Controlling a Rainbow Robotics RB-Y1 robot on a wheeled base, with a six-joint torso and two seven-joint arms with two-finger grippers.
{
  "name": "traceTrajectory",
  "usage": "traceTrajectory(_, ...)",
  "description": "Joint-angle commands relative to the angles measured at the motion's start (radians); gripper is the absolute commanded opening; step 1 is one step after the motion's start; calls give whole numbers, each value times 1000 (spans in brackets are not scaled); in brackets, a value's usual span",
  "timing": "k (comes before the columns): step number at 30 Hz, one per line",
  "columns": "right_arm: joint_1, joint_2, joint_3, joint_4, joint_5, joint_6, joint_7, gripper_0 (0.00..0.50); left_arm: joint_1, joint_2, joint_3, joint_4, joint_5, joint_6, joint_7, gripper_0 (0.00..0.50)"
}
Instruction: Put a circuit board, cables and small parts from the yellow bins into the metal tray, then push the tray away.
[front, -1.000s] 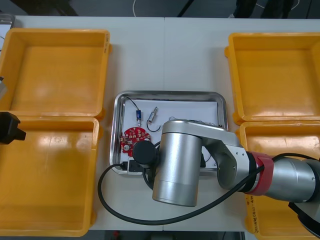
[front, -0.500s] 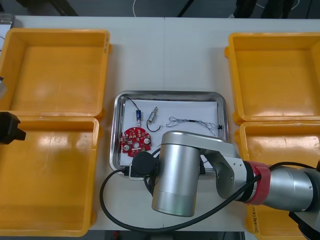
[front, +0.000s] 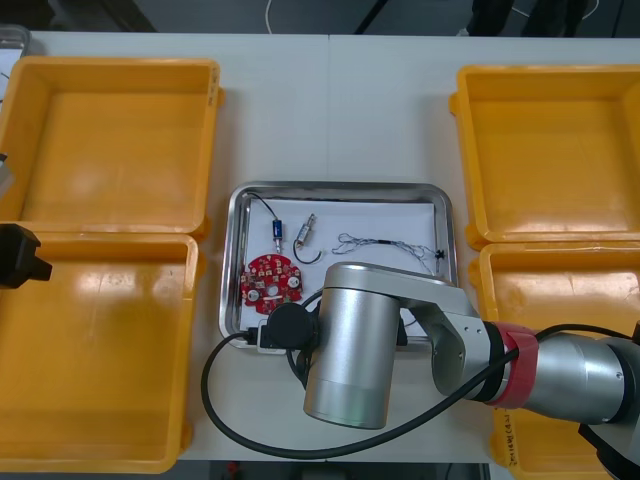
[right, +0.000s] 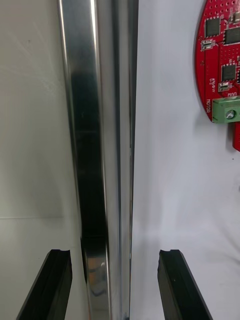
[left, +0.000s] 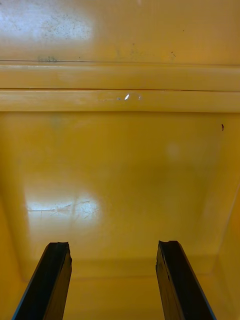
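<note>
The metal tray (front: 233, 262), white inside, lies at mid table between the yellow bins. In it are a round red circuit board (front: 272, 280), a short blue and white cable (front: 277, 231), a small metal part (front: 306, 233) and a thin dark cable (front: 385, 242). My right arm (front: 352, 345) covers the tray's near edge. In the right wrist view my right gripper (right: 114, 285) stands open with the tray's shiny near rim (right: 100, 150) between its fingers; the circuit board (right: 220, 65) lies beyond. My left gripper (left: 114, 287) hangs open over an empty bin floor (left: 120, 185) at the table's left side.
Two yellow bins stand at the left (front: 110, 72) (front: 188, 340) and two at the right (front: 545, 78) (front: 492, 268), all looking empty. The right arm's black hose (front: 215, 395) loops over the table in front of the tray. Bare table lies beyond the tray.
My right arm has drawn back toward the table's near edge, uncovering the thin dark cable in the tray. The tray and the left arm have stayed put.
</note>
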Motion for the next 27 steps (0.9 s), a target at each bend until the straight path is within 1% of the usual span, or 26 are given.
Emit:
traceTrajectory(1,10,29,16,-8,8,-9,-18,500,14,38,31,-19,8,6,-22,500)
traceTrajectory(4,10,29,16,-8,8,-6,-18,500,14,38,31,-19,8,6,-22,500)
traceTrajectory(5,12,29,16,-8,8,-5,-18,440,14,38,31,-19,8,6,-22,500)
traceTrajectory(6,12,29,16,-10,8,-3,-18,292,14,38,31,-19,8,6,-22,500)
traceTrajectory(7,10,29,16,-8,9,-1,-19,220,14,38,31,-19,8,6,-22,500)
traceTrajectory(8,10,29,16,-8,8,-1,-19,121,14,38,31,-19,8,6,-22,500)
traceTrajectory(9,10,29,16,-8,8,0,-19,95,14,38,31,-19,8,6,-22,500)
traceTrajectory(10,10,29,16,-8,9,2,-18,95,14,38,31,-19,8,6,-22,500)
traceTrajectory(11,10,29,16,-8,11,2,-16,43,14,38,31,-19,8,6,-22,500)
traceTrajectory(12,6,29,16,-8,12,0,-16,12,14,38,31,-19,8,6,-22,500)
traceTrajectory(13,4,29,16,-10,12,0,-16,0,14,38,31,-19,8,6,-22,500)
traceTrajectory(27,-70,0,16,-8,21,-1,-16,0,14,38,31,-19,8,6,-22,500)
